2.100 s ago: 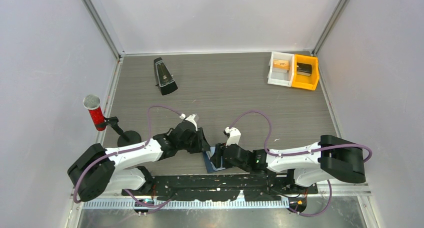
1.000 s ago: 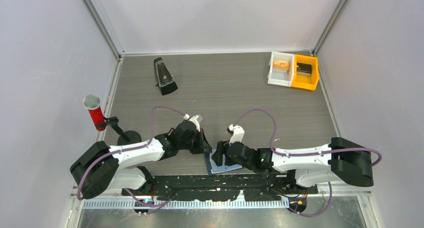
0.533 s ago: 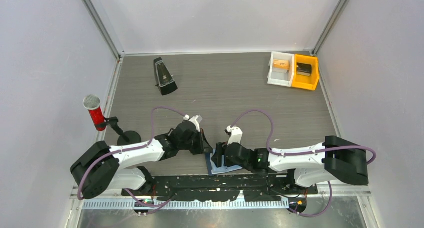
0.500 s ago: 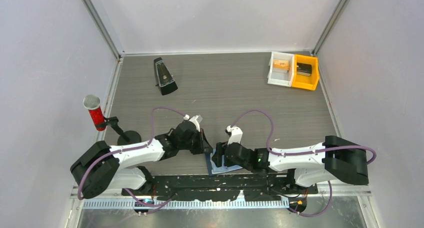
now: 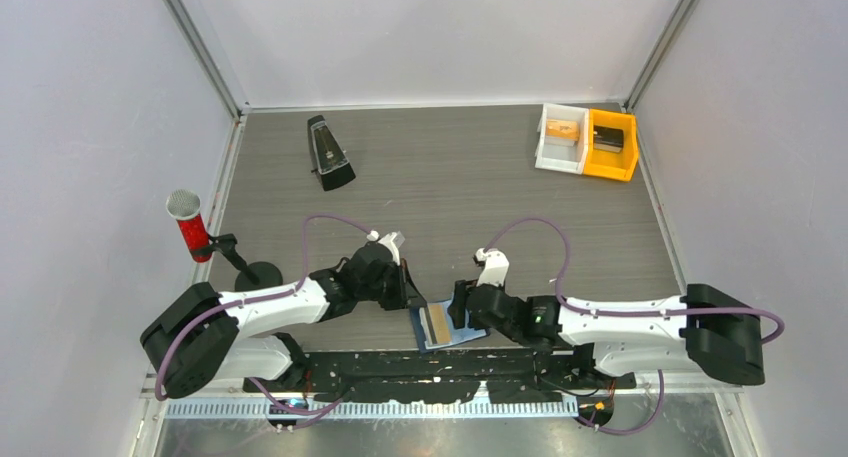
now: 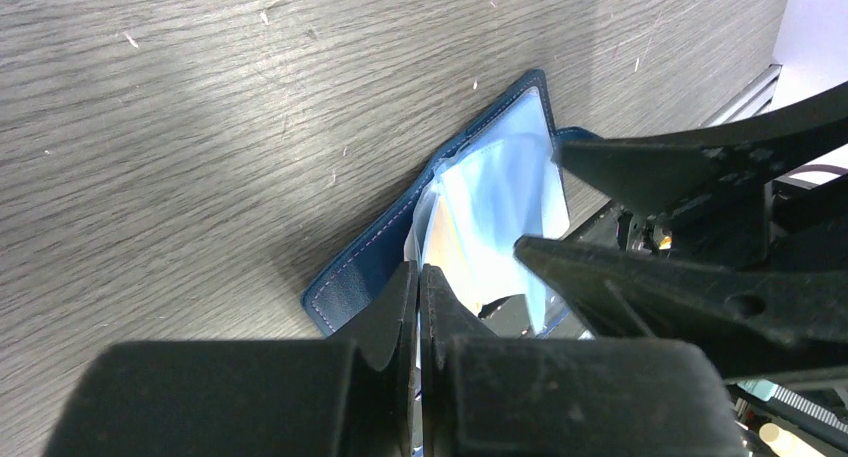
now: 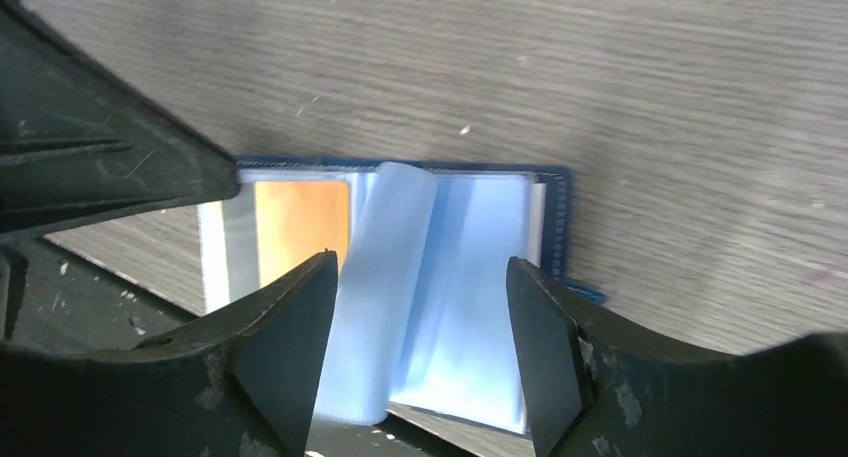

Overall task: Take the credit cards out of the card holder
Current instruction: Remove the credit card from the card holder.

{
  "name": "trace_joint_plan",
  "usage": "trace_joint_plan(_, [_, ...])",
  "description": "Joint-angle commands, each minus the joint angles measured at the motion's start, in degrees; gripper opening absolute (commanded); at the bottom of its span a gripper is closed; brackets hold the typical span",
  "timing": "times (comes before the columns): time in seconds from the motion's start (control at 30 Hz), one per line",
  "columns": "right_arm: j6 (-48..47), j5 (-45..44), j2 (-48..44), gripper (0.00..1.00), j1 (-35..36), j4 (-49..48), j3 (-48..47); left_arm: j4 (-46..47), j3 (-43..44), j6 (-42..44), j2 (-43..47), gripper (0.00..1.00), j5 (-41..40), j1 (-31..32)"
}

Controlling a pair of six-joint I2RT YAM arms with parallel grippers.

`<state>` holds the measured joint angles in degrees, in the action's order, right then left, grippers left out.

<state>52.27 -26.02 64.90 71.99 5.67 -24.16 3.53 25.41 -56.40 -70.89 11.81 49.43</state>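
The card holder (image 5: 449, 329) lies open at the table's near edge, dark navy outside (image 6: 352, 282) with light blue sleeves (image 7: 470, 277) inside. An orange-yellow credit card (image 5: 436, 324) shows in its left half (image 7: 300, 217), with a whitish strip (image 7: 212, 252) beside it. My left gripper (image 5: 412, 297) is shut, its tips (image 6: 420, 273) pressed on the holder's left edge. My right gripper (image 5: 459, 304) is open, its fingers (image 7: 290, 327) either side of a raised, curled sleeve (image 7: 385, 277) without touching it.
A black metronome (image 5: 328, 152) stands at the back left. A red microphone (image 5: 187, 222) on a stand is at the left wall. A white bin (image 5: 560, 137) and a yellow bin (image 5: 612, 147) sit at the back right. The black base rail (image 5: 440, 362) runs just in front of the holder.
My right arm has drawn back to the right off the holder, turning a sleeve over and uncovering the orange-yellow card. The left gripper has closed and stayed put.
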Motion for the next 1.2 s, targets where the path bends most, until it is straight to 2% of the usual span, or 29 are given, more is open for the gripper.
trace_joint_plan(0.0, [0.23, -4.28, -4.01, 0.70, -2.35, 7.60, -0.11, -1.03, 0.18, 2.32, 1.10, 0.00, -0.11, -0.08])
trace_joint_plan(0.2, [1.22, -6.27, -10.52, 0.70, -4.38, 16.05, -2.07, -2.27, 1.18, 3.39, 0.44, 0.00, -0.04, -0.03])
trace_joint_plan(0.3, [-1.86, -1.29, -13.63, 0.66, -4.40, 13.98, -3.15, -1.86, 1.31, 3.49, 0.20, 0.00, 0.41, -0.03])
trace_joint_plan(0.5, [-6.85, 12.78, -15.79, 0.49, -4.29, -1.72, 0.02, -1.33, 1.49, 3.67, 0.61, 0.00, 0.64, -0.03])
trace_joint_plan(0.67, [-6.46, 19.77, -8.61, 0.41, -4.40, -13.97, 2.12, -0.92, 1.97, 3.89, 0.27, 0.00, 0.41, -0.04])
trace_joint_plan(0.7, [-6.25, 20.22, -7.45, 0.41, -4.40, -15.59, 2.16, -1.54, 2.50, 4.18, 0.22, 0.02, 0.36, -0.04])
trace_joint_plan(0.8, [-4.40, 21.93, -2.34, 0.37, -4.35, -19.48, 3.19, -12.60, 5.97, 4.81, 1.76, 0.17, -6.13, -0.12])
trace_joint_plan(0.9, [-2.85, 21.39, 0.02, 0.36, -4.38, -20.79, 4.07, -15.81, 6.26, 4.25, 5.89, 0.27, -9.40, -0.12])
trace_joint_plan(1.03, [-1.40, 20.43, 1.49, 0.36, -4.31, -22.35, 6.02, -15.93, 4.51, 2.90, 10.11, 0.31, -9.33, -0.03])
trace_joint_plan(1.17, [-0.62, 20.52, 2.36, 0.35, -4.37, -23.47, 6.86, -12.28, 2.27, 1.88, 9.58, 0.30, -5.56, 0.49])
